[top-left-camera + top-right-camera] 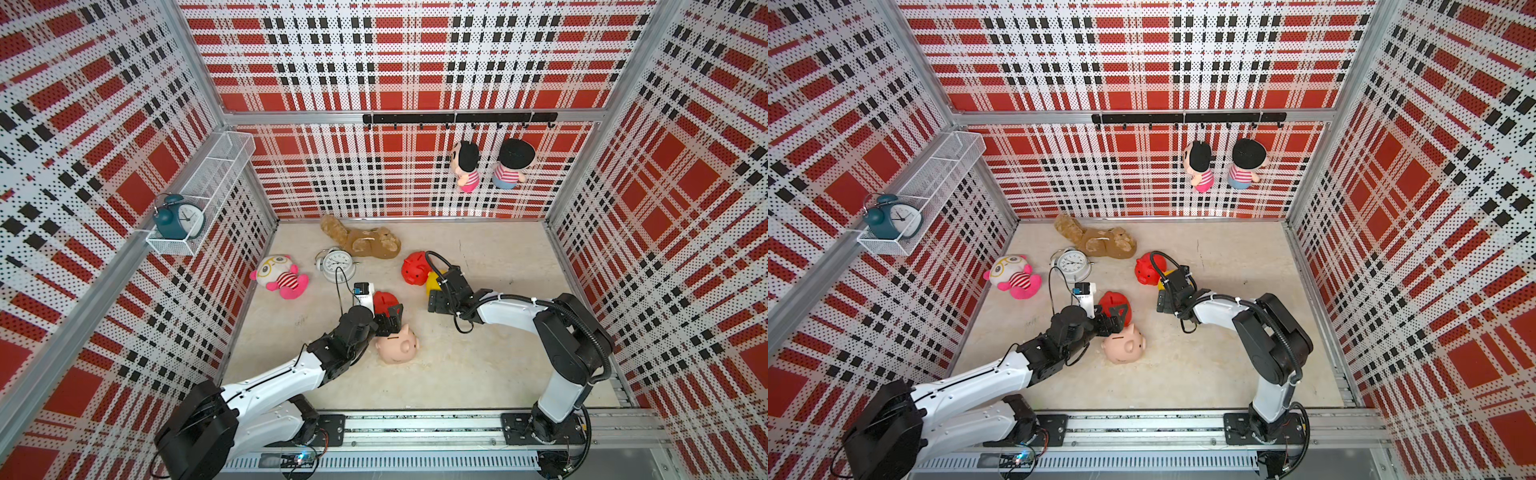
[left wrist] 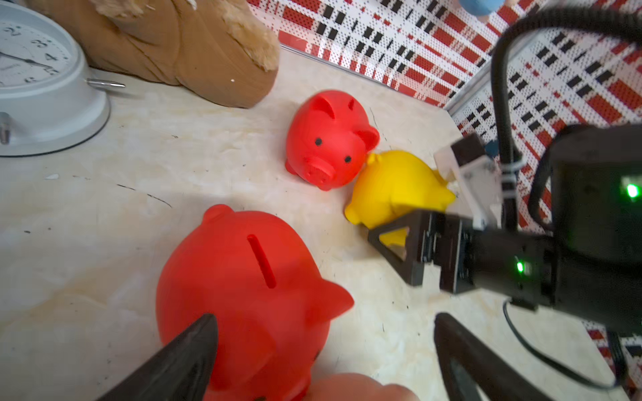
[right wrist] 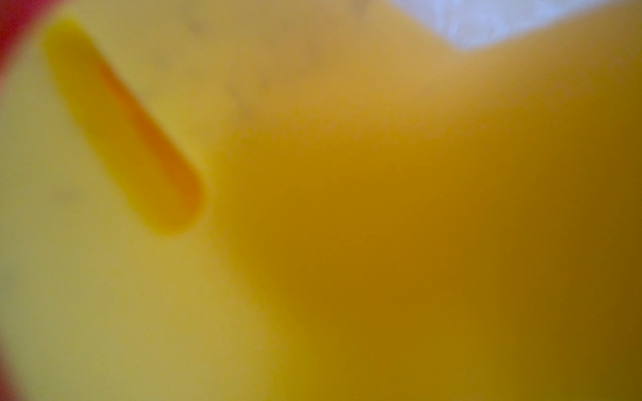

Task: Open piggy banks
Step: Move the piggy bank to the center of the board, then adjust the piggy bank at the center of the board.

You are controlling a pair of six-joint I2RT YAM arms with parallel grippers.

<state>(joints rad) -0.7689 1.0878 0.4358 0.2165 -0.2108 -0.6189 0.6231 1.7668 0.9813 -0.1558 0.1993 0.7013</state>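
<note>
Two red piggy banks stand on the beige floor, one further back point(image 1: 415, 268) point(image 2: 330, 139) and one nearer point(image 1: 382, 300) point(image 2: 239, 277). A yellow piggy bank point(image 1: 432, 281) point(image 2: 396, 184) touches the far red one. A pale pink piggy bank point(image 1: 399, 345) point(image 2: 351, 387) sits beside the near red one. My left gripper point(image 1: 392, 320) point(image 2: 323, 350) is open, hovering over the near red and pink pigs and holding nothing. My right gripper point(image 1: 436, 291) reaches down over the yellow pig with its jaws wide. Only one of its fingers point(image 2: 392, 243) shows. The yellow pig's body fills the right wrist view.
A white alarm clock point(image 1: 337, 264), a brown plush point(image 1: 361, 241) and a pink-and-white plush point(image 1: 280, 276) lie at the back left. A teal clock point(image 1: 178, 216) sits in a wire shelf on the left wall. Two dolls point(image 1: 467, 166) hang on the back wall.
</note>
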